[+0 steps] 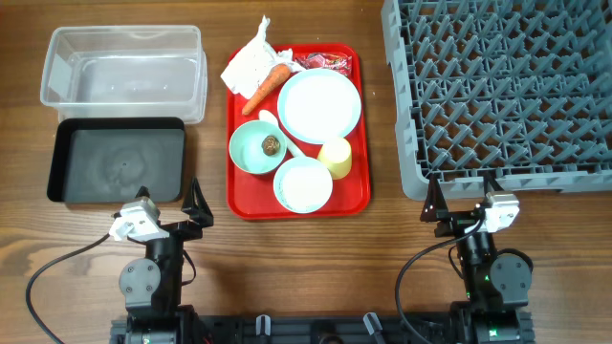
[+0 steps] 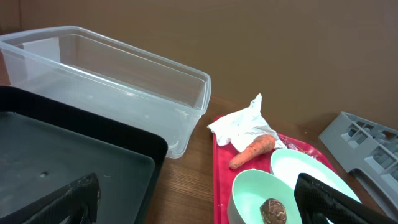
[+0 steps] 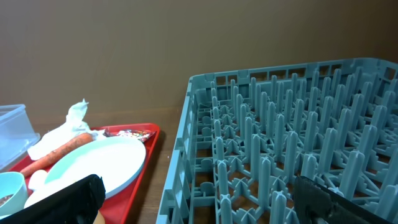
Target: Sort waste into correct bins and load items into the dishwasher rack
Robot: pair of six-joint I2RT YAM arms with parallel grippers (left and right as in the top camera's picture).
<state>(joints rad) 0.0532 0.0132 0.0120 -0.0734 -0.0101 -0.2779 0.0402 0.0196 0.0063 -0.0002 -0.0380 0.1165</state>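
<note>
With left end effector (image 1: 170, 197) and right end effector (image 1: 461, 191) both wide and empty, the left does best to pinch the crumpled tissue (image 1: 251, 59) high, at the far corner of the red tray (image 1: 239, 197), clear of the carrot (image 1: 268, 87).

Both arms folded low.
Left gripper (image 1: 170, 199) and right gripper (image 1: 462, 196) point forward, each with its fingers spread fully apart.

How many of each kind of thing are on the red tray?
Plate: 1
Bowls: 2, the mint bowl and the pale blue bowl
Yellow cup: 1
White spoon: 1
Tissue: 1
Carrot: 1
Red wrapper: 1
Brown lump: 1
Total: 9
</note>
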